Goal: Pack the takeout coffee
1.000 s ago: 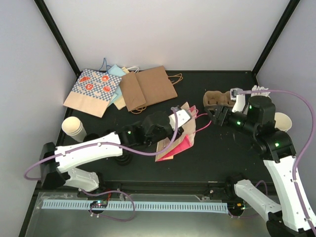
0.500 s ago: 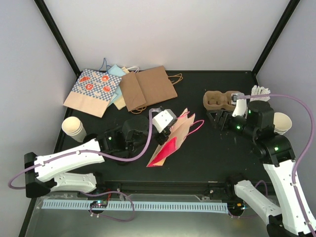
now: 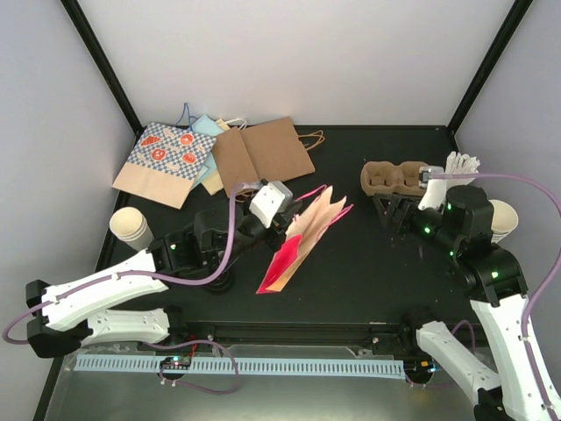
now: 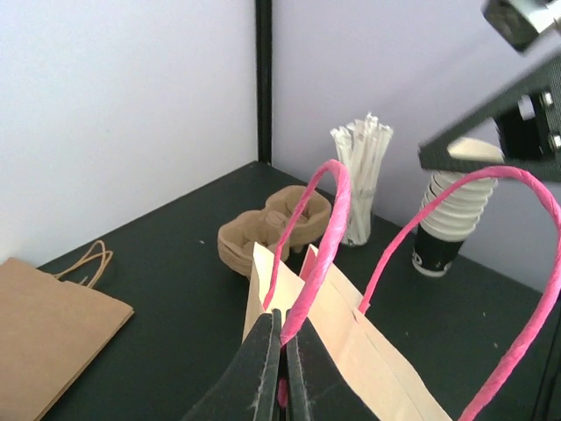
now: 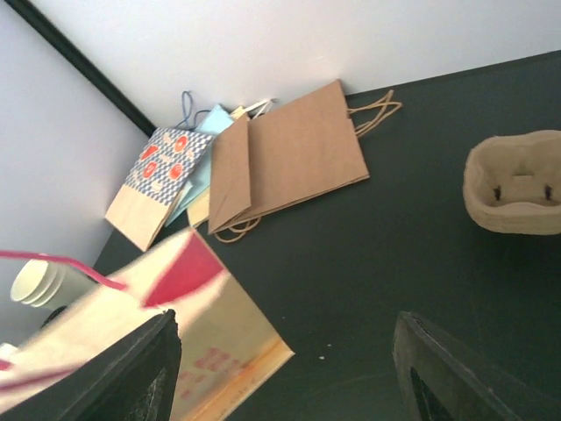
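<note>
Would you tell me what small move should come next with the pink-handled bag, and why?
Probably move the open right pincer to the free pink handle: the left pincer pinches the other handle, and the bag leans tilted, its mouth nearly closed.

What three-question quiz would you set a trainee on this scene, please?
1. True or false: the left gripper is shut on the pink handle of the paper bag.
2. The right gripper is: A) shut on a straw; B) open and holding nothing; C) shut on a lid.
3. Name the moulded pulp thing on the table nearest the right gripper.

Key: 1 true; 2 B; 3 the cup carrier.
</note>
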Tool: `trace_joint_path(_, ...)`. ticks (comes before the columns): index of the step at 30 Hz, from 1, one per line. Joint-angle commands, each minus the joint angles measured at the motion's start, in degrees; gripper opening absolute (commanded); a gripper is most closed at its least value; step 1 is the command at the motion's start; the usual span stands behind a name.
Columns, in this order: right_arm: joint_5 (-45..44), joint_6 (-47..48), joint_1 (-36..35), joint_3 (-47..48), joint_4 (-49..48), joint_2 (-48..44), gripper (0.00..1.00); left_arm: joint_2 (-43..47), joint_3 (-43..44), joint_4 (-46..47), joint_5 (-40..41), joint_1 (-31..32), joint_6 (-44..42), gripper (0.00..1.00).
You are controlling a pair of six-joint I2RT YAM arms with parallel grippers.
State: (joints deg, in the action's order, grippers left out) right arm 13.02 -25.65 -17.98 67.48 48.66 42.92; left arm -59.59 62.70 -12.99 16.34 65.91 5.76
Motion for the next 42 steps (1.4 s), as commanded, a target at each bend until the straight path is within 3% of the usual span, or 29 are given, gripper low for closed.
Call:
trace_joint_path(1,-6.4,-3.2,-0.3,-4.4,-2.3,-4.6,0.69,1.1,4.6,-2.0,4.2,-1.1,3.4,0.03)
trace_joint_path(8,-1.1,-9.0,-0.3,-15.0,-7.3,-9.0,0.71,2.0,4.5,2.2,4.1,-1.5,4.5,0.03)
trace_joint_path(13,10.6,-16.1,-0.3,-23.7,-14.1,-7.4,0.70,1.2,5.0,4.5,4.1,-1.6,3.8,0.03)
trace_joint_path(18,22.0,-26.0,-0.8,-35.7,-28.2,-4.0,0.69,-0.6,5.6,5.8,4.6,-1.6,3.0,0.03)
trace_joint_path(30,22.0,-33.3,-10.1,-40.8,-43.9,5.4,0.68,-3.5,6.6,7.2,3.2,-1.7,1.8,0.03)
trace_joint_path(42,21.0,-39.0,-14.5,-41.9,-50.6,9.7,0.55,-4.1,6.5,8.1,3.0,-1.7,2.0,0.02)
